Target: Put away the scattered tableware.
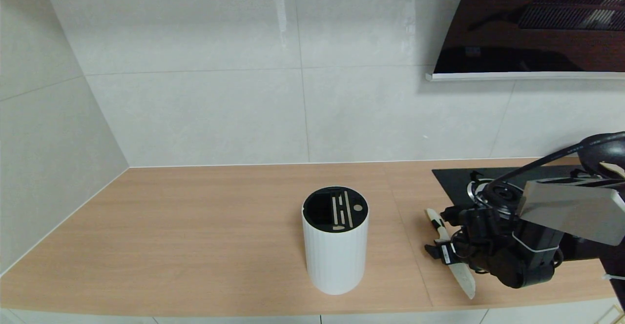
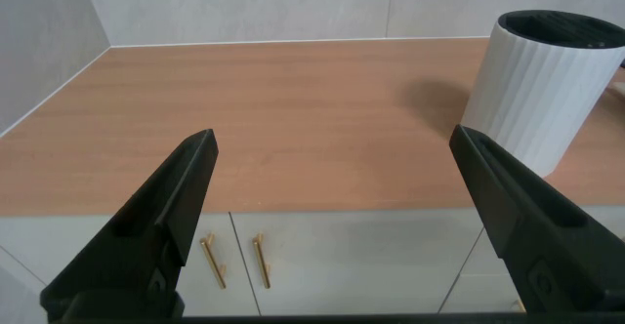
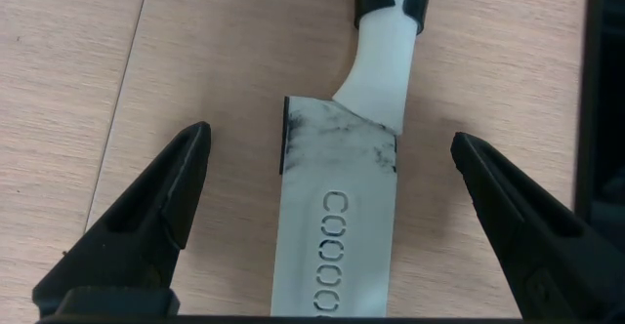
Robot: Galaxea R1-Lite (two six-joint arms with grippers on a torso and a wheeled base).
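Hanging just off the counter's (image 2: 293, 119) front edge with left gripper (image 2: 332, 139), jaws spread apart, gripping nothing. Straddling the knife (image 3: 337, 197) blade with right gripper (image 3: 330, 139), jaws wide apart, not clamping. Lying flat on the wood at 4 o'clock of the white holder (image 1: 335, 246), handle pointing toward 11. Standing upright mid-counter, slotted black top showing. Sitting at 2 o'clock of the holder: black cooktop (image 1: 454, 180).

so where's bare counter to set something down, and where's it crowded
Free: the counter from the left wall to the white holder, and the strip behind the holder. Crowded: between holder and cooktop, where the knife lies under the open right gripper.
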